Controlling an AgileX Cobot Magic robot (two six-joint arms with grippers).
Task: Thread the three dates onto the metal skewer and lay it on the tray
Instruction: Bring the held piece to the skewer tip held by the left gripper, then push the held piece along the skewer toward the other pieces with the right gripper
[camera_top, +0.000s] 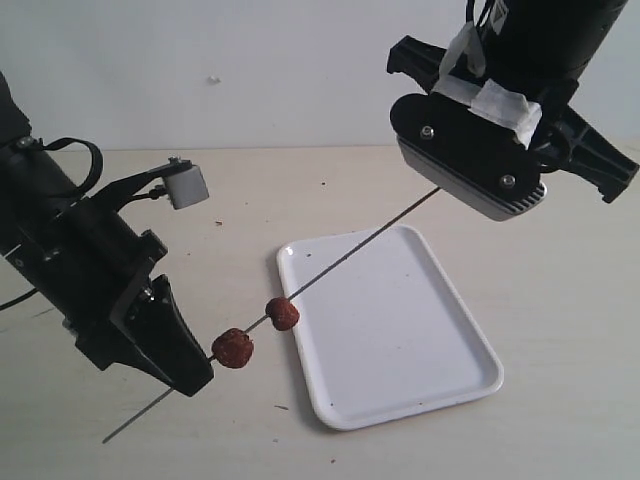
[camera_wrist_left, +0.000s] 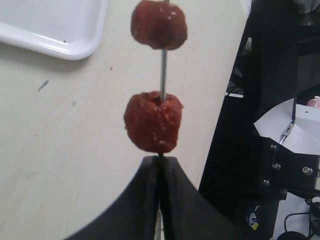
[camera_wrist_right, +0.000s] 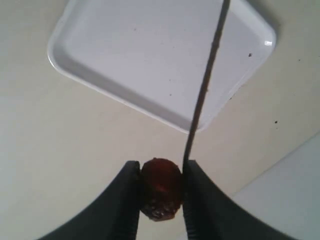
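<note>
Left hand (camera_top: 203, 372) clamped on skewer (camera_top: 350, 254); two dates (camera_top: 232, 348) threaded just beyond it, by the tray (camera_top: 420, 340) edge. Right hand (camera_wrist_right: 160, 172) grips third date (camera_wrist_right: 161, 190), skewer running beside it, not through. Last threading in hand; next I must centre date on tip.

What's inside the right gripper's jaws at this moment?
A date sits clamped inside the right gripper. The metal skewer reaches it beside one finger; whether its tip has entered the date is hidden.
</note>
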